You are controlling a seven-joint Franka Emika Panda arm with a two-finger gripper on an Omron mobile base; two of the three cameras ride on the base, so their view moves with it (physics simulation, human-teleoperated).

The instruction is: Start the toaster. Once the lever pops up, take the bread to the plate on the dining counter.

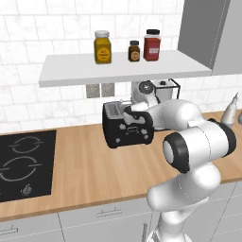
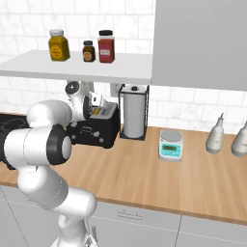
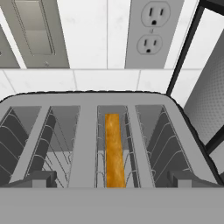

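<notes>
Sitting in silvery wire-ribbed toaster (image 3: 87,131) slot: orange-brown bread (image 3: 114,151) crust

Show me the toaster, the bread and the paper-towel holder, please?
toaster (image 1: 127,127), left base view, its black front face.
bread (image 3: 114,148), hand view, the orange-brown crust edge in the slot.
paper-towel holder (image 2: 134,116), right base view, the white roll.

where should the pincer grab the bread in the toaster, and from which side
Grip the bread by its orange-brown top crust edge, coming straight down from above. It stands upright on edge in a slot of the toaster, third from the left in the hand view, with wire guides on both faces, so the fingers should pinch across its thin faces.
</notes>
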